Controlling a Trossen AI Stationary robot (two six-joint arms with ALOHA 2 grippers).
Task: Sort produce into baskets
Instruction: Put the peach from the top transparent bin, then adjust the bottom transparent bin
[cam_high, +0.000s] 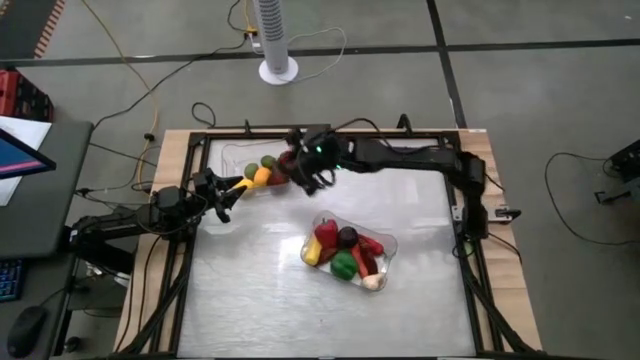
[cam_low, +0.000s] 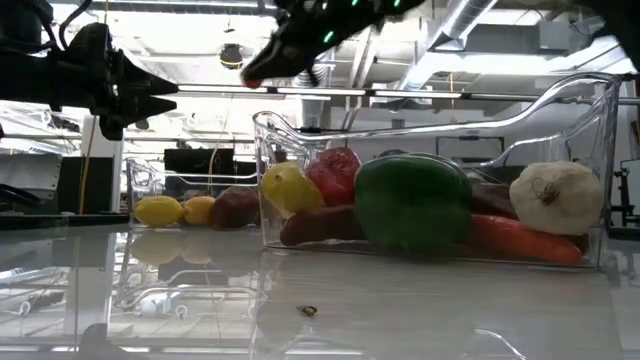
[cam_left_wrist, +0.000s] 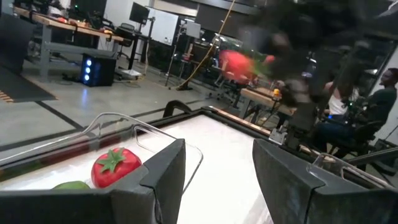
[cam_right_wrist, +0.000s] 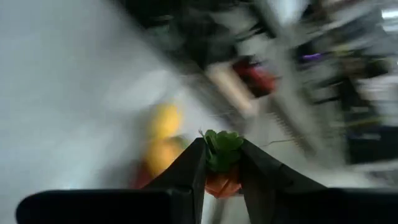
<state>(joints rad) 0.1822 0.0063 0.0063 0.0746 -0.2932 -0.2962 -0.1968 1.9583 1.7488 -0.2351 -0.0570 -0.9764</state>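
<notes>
Red strawberry (cam_right_wrist: 222, 168), green cap up, we are holding clenched in right gripper (cam_high: 307, 172), moving fast high up by right end of far basket (cam_high: 232, 155); left gripper (cam_high: 226, 196) waiting nearby, part-open, empty.

We see a lab or workshop: workbenches (cam_left_wrist: 68, 28), monitors (cam_left_wrist: 142, 12), exposed ceiling ducts (cam_low: 470, 20), floor cables (cam_high: 120, 80).
</notes>
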